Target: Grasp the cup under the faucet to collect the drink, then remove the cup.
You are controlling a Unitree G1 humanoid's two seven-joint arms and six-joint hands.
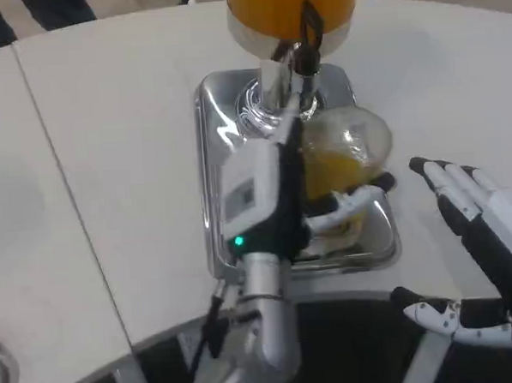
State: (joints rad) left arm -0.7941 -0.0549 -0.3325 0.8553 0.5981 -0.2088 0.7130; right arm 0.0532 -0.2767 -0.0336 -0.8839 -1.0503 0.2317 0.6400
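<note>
1. I see the left hand [269, 191] with its fingers [347, 206] wrapped around the clear plastic cup of orange drink [344, 152].
2. The cup sits over the shiny steel drip tray [215, 142], right of the silver faucet [297, 69], near the tray's right edge.
3. The right hand [481, 223] hovers with fingers spread wide, holding nothing, over open white counter [115, 122].

The juice dispenser [289, 9] is cut off at the top edge. The left hand [269, 191] hides part of the cup [344, 152]. The right hand [486, 231] runs off the right edge.
</note>
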